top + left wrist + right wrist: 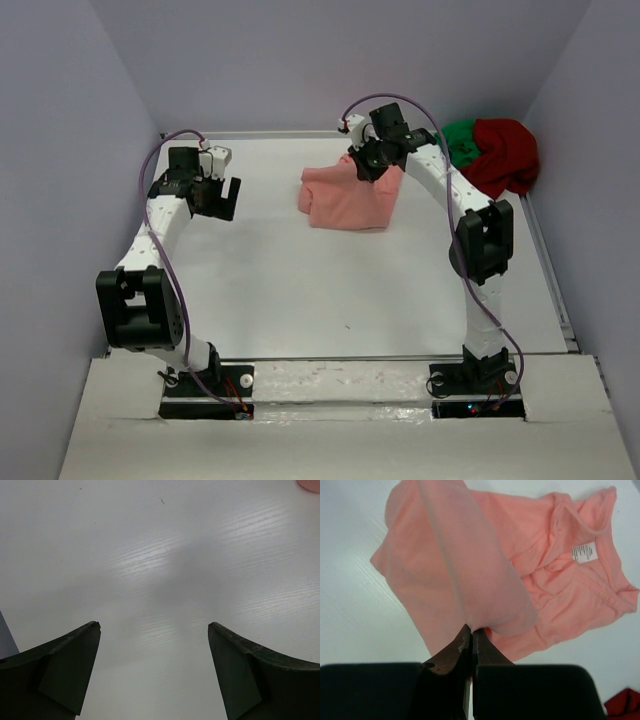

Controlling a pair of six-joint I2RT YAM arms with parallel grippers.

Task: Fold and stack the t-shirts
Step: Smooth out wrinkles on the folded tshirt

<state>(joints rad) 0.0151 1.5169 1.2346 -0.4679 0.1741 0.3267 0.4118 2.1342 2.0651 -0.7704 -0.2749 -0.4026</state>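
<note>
Jaws of the right gripper (471, 630) clamped together on a raised fold of the salmon-pink t-shirt (445, 570), with cloth pinched between the tips. Holds that fold up off the table (300, 300), with the rest of the garment lying crumpled beneath at the far middle of the surface. Shows a white neck tag (584, 553) by the collar in the right wrist view.

Hides part of the pink cloth behind the wrist in the top view; cannot tell there how much hangs free.

Jaws of the left gripper (154, 625) spread wide over bare table, gripping nothing, well apart from the pink shirt and to its left. Catches only a pink sliver at the top right corner of the left wrist view.

Dark red t-shirt (505, 155) and green t-shirt (462, 140) heaped together in the far right corner against the walls. Green mostly buried under red, outlines hard to separate. Cuts the red one down to a scrap at the lower right edge of the right wrist view.

Leaves broad open tabletop between the two arms and toward the near edge.
</note>
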